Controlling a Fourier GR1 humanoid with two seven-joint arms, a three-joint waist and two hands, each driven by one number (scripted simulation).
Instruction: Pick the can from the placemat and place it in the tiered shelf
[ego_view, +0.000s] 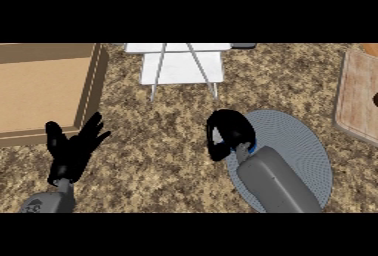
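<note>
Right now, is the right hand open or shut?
Shut: the right hand has its fingers curled over the placemat's left edge. What it holds is hidden, so cannot tell.

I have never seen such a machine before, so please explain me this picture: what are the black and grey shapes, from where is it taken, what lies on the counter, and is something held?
The single picture is taken from the robot's head, looking steeply down at a speckled brown stone counter.

The two grey tubes coming from the lower edge are its forearms; each ends in a black hand. The left hand rests open, fingers up, near the left edge. The right hand is curled over the edge of a round grey woven placemat. It seems to close round something, probably the can, but the hand hides it, so I cannot confirm that.

Farther back stands a white tiered shelf with thin metal legs. At the left lies a flat tan cardboard-coloured box, at the right a light wooden board.
</note>
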